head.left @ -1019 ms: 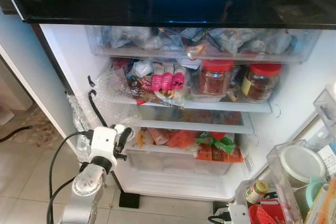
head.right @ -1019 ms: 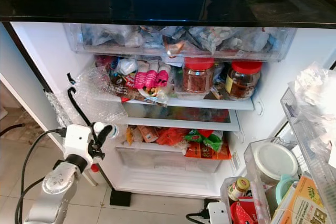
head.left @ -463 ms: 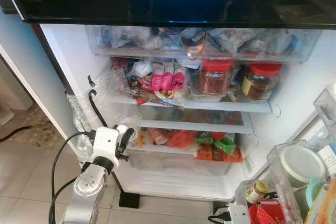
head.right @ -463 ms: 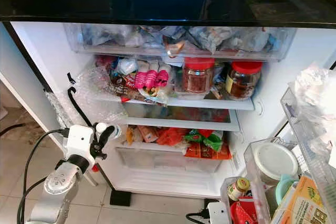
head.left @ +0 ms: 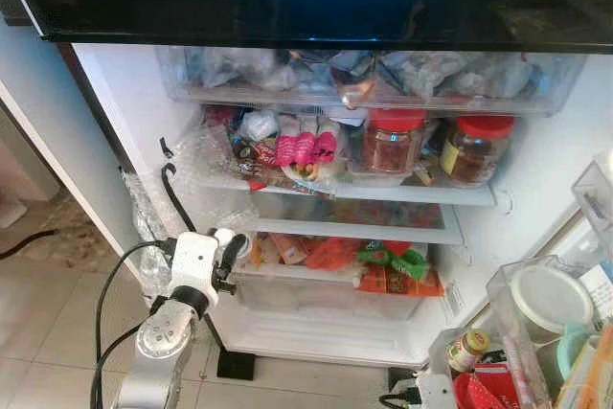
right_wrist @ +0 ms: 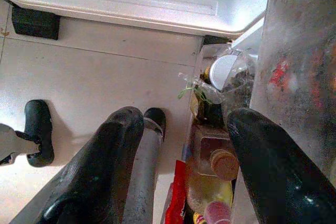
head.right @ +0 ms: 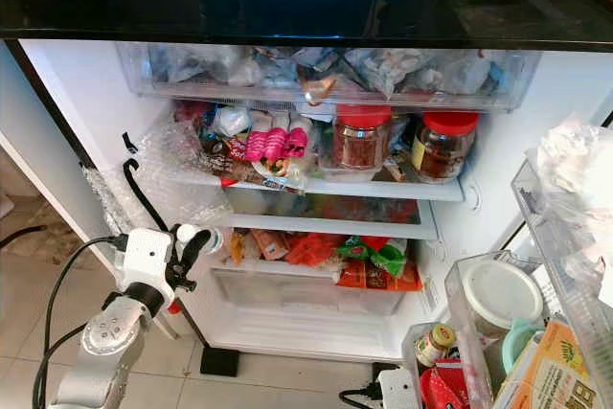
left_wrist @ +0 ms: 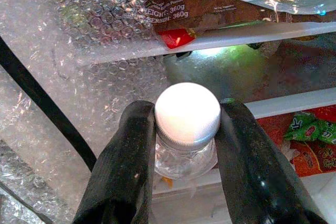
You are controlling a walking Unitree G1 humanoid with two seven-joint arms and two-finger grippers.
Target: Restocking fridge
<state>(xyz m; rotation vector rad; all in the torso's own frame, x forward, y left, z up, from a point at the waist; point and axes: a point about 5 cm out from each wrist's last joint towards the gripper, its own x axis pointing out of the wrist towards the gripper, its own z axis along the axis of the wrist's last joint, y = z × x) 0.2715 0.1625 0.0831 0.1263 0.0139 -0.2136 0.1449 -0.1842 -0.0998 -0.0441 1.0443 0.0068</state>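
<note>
left gripper [left_wrist: 186,145]: clamped on a small clear jar [left_wrist: 185,153], one black finger pressed to each side just under its white lid [left_wrist: 187,113]; sat at the left edge of the open fridge [head.right: 96,102], level with the lower shelf
jar: upright between the fingers, glass body see-through, contents not readable; in the eye views it showed as a white cap at the gripper tip
beyond the left gripper: bubble wrap [left_wrist: 100,51] hanging against the fridge's left wall, a black cable [left_wrist: 37,103] running across it
above the left gripper: middle shelf [head.right: 364,186] with a brown packet printed 360g [left_wrist: 194,9], pink-wrapped items [head.right: 268,144], and further right two red-lidded jars [head.right: 361,141]
right of the left gripper: lower shelf with orange, red and green snack packs [head.right: 369,261]; clear drawer [head.right: 287,289] just below them
top of fridge: clear bin [head.right: 326,74] stuffed with plastic bags
left arm: silver, rose from the bottom left, black cable looped beside it
right gripper [right_wrist: 184,145]: fingers spread apart, nothing between them; hung low, pointed down at the tiled floor [right_wrist: 94,72]
near the right gripper: door-bin bottles just beside one finger, including a cork-topped bottle [right_wrist: 223,163]; fridge base edge ahead
door bins: to the far right of the left gripper, held a white-lidded tub [head.right: 500,294] and a small yellow-capped jar [head.right: 436,340]
</note>
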